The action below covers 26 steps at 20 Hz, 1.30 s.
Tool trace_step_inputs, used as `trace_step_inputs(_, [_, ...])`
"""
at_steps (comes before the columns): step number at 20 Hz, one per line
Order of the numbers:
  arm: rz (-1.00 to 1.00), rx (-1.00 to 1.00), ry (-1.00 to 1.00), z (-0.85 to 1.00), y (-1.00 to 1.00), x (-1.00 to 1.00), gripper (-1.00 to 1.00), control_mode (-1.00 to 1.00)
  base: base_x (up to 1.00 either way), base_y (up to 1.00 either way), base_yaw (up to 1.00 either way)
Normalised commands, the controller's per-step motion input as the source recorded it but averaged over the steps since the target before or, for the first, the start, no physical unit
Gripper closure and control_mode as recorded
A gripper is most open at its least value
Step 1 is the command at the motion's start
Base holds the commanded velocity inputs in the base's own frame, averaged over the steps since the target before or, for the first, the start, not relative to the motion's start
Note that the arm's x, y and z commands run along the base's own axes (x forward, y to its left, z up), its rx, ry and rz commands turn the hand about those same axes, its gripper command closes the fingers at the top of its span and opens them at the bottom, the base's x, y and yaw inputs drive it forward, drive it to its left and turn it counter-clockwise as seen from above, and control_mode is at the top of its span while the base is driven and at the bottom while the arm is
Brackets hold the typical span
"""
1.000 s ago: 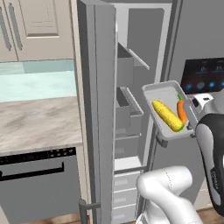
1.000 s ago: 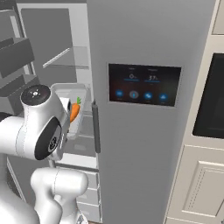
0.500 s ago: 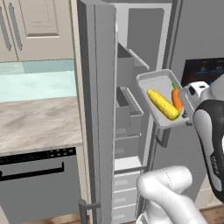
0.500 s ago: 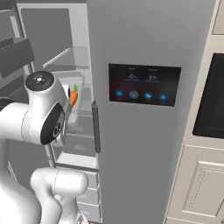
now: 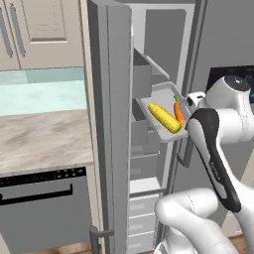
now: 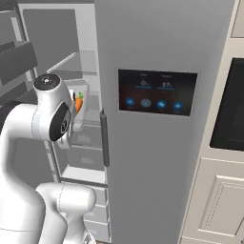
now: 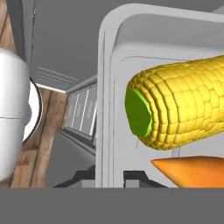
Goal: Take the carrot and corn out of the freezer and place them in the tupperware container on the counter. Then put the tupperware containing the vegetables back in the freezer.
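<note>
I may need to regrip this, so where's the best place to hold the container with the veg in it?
Take the container by its low rim at a short end, coming down from above, as the gripper does now, jaws shut on the rim. The wall is thin and the only part jaws can span; the corn and carrot fill the inside.

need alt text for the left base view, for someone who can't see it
A white robot arm holds a shallow tupperware container, carrying a yellow corn and an orange carrot, at the open freezer, level with its upper shelves. To the left are a marbled counter, a dark dishwasher front below it and beige cabinets above.
</note>
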Motion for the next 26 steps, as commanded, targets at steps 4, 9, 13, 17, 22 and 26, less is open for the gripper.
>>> trace_step_inputs(4, [0.00,0.00,0.02,-0.26,0.03,0.56,1.00,-1.00,0.00,0.00,0.00])
trace_step_inputs(9, [0.00,0.00,0.01,-0.23,0.00,0.57,1.00,-1.00,0.00,0.00,0.00])
trace_step_inputs(13, [0.00,0.00,0.00,-0.41,0.09,0.61,1.00,-1.00,0.00,0.00,0.00])
trace_step_inputs(17, [0.00,0.00,0.05,-0.42,0.09,0.58,1.00,-1.00,0.00,0.00,0.00])
trace_step_inputs(22, [0.00,0.00,0.07,-0.23,0.18,0.54,1.00,-1.00,0.00,0.00,0.00])
trace_step_inputs(26, [0.00,0.00,0.05,-0.09,0.26,0.46,1.00,-1.00,0.00,0.00,0.00])
